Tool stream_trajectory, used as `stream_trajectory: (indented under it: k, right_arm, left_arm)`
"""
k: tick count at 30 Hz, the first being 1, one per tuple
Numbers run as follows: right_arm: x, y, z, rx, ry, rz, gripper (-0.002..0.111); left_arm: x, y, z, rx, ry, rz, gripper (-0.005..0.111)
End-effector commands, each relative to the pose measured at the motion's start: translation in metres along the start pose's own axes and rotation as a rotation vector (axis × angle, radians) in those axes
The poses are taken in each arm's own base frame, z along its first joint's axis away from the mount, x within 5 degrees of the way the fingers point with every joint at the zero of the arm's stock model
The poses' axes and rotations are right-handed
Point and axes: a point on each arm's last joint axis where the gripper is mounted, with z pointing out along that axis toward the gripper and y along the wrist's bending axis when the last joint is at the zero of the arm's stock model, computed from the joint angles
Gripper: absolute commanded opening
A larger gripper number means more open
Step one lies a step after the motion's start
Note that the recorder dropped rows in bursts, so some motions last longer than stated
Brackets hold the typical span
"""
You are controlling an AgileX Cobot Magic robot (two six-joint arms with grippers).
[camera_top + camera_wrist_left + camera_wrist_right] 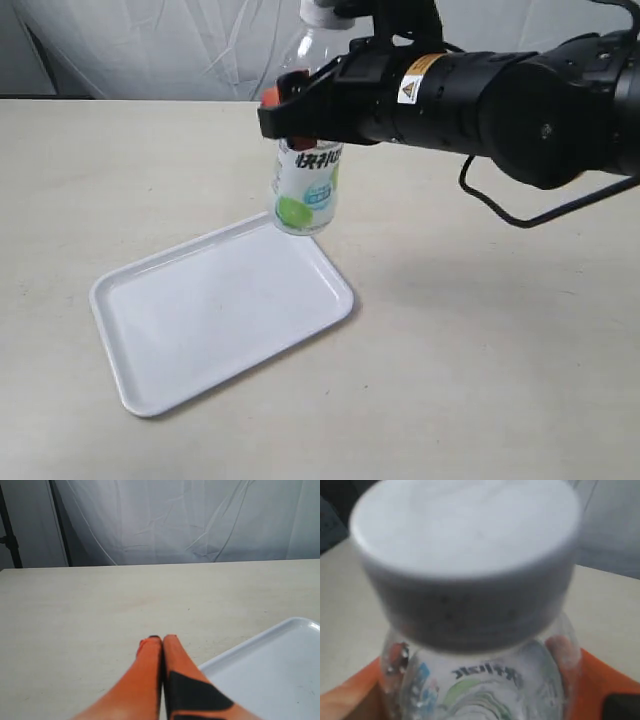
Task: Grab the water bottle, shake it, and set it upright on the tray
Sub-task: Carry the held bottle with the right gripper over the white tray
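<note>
The water bottle (308, 190) hangs upright in the air above the tray's far corner, its white cap (322, 12) at the top edge of the exterior view. My right gripper (300, 112) is shut on the water bottle's upper body. From the right wrist, the cap (465, 555) fills most of the picture, with the label (485, 685) below it and orange fingers (600, 680) on either side. The white tray (215, 310) lies flat on the table. My left gripper (162, 639) is shut on nothing, high over the table beside the tray's corner (280, 665).
A beige table (480, 360) carries everything. A white cloth backdrop (190, 520) hangs behind it. A black cable (500, 205) loops under the right arm. A dark stand pole (10, 535) is at the far side in the left wrist view.
</note>
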Motion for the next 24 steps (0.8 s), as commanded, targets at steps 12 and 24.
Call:
stream_trajectory:
  k: [12, 24]
  right_arm:
    - [-0.005, 0.045, -0.007, -0.114, -0.101, -0.194, -0.001]
    - [-0.009, 0.049, -0.016, -0.121, -0.094, -0.13, -0.001]
  left_arm:
    - [0.001, 0.0, 0.0, 0.0, -0.003, -0.005, 0.0]
    - [0.001, 0.0, 0.0, 0.0, -0.003, -0.005, 0.0]
